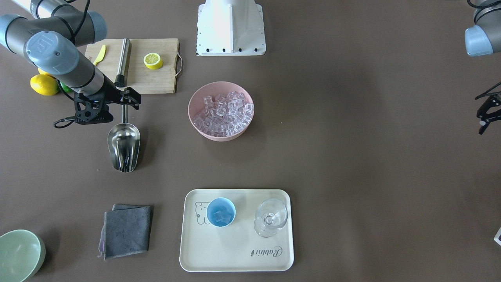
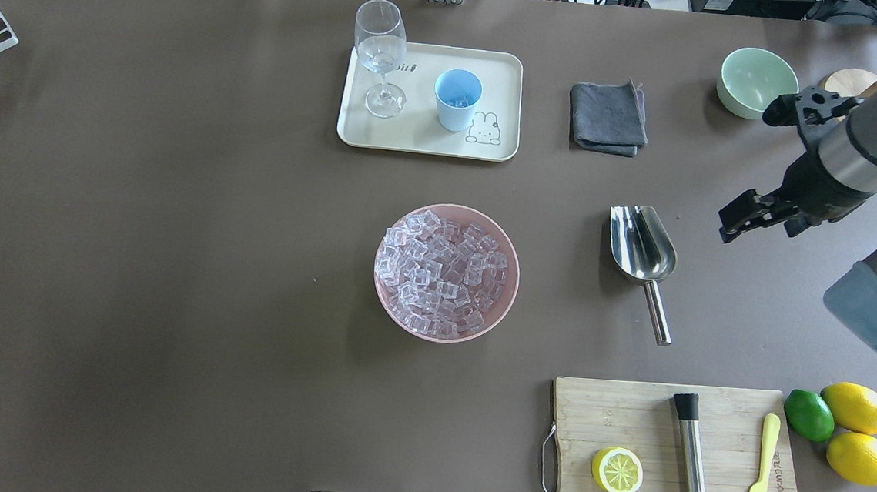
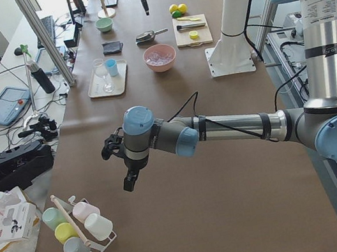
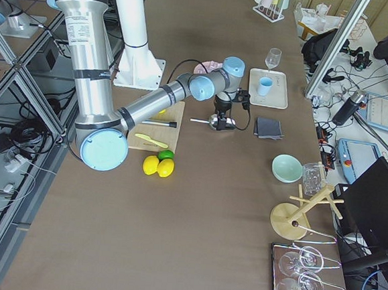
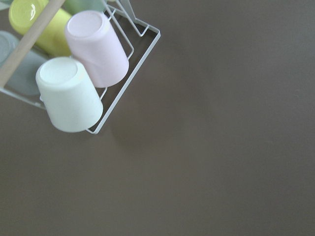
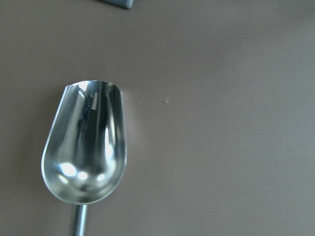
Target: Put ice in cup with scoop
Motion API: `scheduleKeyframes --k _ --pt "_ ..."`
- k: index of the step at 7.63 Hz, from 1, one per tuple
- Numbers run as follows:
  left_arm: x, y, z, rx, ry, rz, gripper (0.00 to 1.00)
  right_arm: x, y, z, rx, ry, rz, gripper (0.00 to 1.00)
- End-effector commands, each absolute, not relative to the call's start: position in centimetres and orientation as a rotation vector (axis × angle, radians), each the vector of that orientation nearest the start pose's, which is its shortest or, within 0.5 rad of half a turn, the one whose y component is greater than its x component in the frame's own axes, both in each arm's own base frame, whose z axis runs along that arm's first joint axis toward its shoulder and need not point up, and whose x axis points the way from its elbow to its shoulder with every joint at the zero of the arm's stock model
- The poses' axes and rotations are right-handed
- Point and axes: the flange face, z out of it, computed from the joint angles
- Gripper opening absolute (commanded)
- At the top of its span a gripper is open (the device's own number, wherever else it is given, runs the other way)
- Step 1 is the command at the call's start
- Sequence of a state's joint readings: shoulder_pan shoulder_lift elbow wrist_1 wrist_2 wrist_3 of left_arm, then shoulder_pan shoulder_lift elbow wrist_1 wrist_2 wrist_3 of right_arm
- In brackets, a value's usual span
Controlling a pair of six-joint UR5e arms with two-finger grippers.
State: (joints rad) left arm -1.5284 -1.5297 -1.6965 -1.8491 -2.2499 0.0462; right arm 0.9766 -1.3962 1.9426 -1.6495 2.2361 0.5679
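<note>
I have the scoop [image 1: 123,147] lying flat on the brown table. Its open mouth faces the operators' side and its handle points toward the cutting board [image 1: 156,78]. My right gripper [image 1: 135,100] hangs well above the table near that handle without touching it. Its fingers look spread, with nothing between them. The right wrist camera looks straight down into the scoop's empty trough. The light-blue cup [image 1: 221,212] stands on the cream tray [image 1: 235,254] beside a stemmed glass [image 1: 271,217] and has a few cubes inside. Most of the ice [image 1: 225,113] sits heaped in the pink bowl [image 1: 219,138]. The left gripper [image 1: 487,113] is well apart, and I cannot tell how its fingers are set.
</note>
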Motion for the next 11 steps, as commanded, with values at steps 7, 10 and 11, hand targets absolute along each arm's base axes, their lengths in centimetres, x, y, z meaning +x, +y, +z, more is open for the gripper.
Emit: scheduleKeyframes --k 7,10,11 --pt "-7.6 -45.7 61.2 0.131 0.855 -0.042 0.98 5.9 -47.7 60.5 0.120 -0.674 -0.266 1.00" --pt "-7.6 -45.9 61.0 0.133 0.860 -0.039 0.98 8.0 -45.5 63.0 0.094 -0.688 -0.215 1.00" --pt "-7.6 -45.9 61.0 0.129 0.863 -0.042 0.98 8.0 -45.3 63.2 0.089 -0.691 -0.213 1.00"
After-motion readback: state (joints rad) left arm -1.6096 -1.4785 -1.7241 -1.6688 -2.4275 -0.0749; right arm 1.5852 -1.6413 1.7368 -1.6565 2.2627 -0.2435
